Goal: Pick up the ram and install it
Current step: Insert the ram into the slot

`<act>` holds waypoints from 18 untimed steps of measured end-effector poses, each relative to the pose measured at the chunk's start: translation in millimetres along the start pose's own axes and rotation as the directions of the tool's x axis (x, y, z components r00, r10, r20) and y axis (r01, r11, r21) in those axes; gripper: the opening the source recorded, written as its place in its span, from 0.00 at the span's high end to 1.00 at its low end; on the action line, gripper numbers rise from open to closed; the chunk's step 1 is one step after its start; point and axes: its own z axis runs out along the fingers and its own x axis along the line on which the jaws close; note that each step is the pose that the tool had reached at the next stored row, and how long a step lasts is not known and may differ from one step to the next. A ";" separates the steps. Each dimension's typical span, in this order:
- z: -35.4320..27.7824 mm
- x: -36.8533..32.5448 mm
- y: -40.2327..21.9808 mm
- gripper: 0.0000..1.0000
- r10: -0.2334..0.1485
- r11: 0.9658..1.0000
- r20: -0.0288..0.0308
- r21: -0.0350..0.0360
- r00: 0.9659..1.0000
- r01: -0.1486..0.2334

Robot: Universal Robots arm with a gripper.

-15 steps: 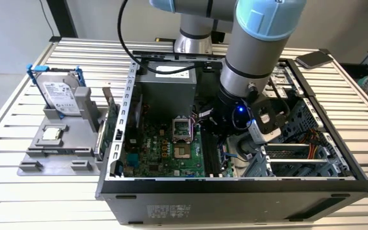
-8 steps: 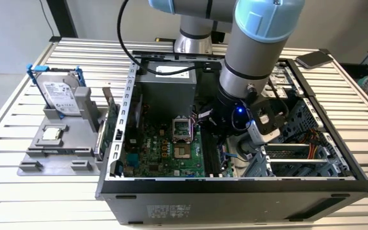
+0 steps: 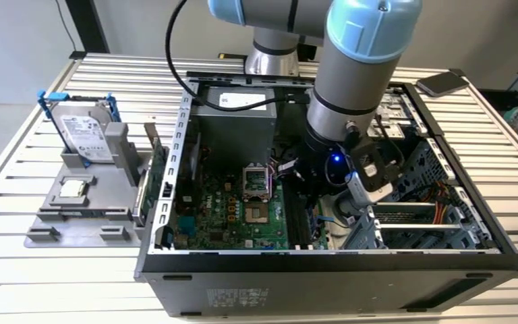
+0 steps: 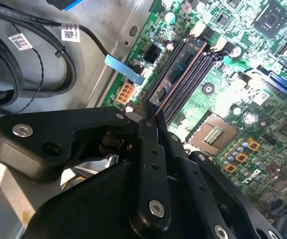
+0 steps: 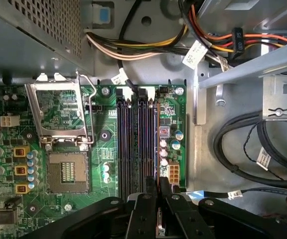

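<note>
standing upright at the left of the exterior view is one silver hard drive (image 3: pixel 85 138) in a blue frame on a grey tray (image 3: pixel 83 202), beside the open computer case (image 3: pixel 331 263), while both wrist views look down on the green motherboard (image 5: pixel 103 144) inside. in the second wrist view the ram (image 4: pixel 178 79), one thin dark stick with a copper-toned edge, runs from the upper middle down into the gripper (image 4: pixel 150 122), whose black fingers (image 4: pixel 150 159) are clamped on its near end; it sits at the black memory slots (image 5: pixel 137 144), four by my count.
</note>
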 end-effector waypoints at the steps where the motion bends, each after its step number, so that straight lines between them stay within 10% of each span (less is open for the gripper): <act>1: 0.9 0.0 0.3 1.00 0.000 1.000 0.000 0.000 1.000 0.000; 18: 5.5 1.3 2.9 1.00 -0.014 1.000 0.000 0.008 1.000 0.014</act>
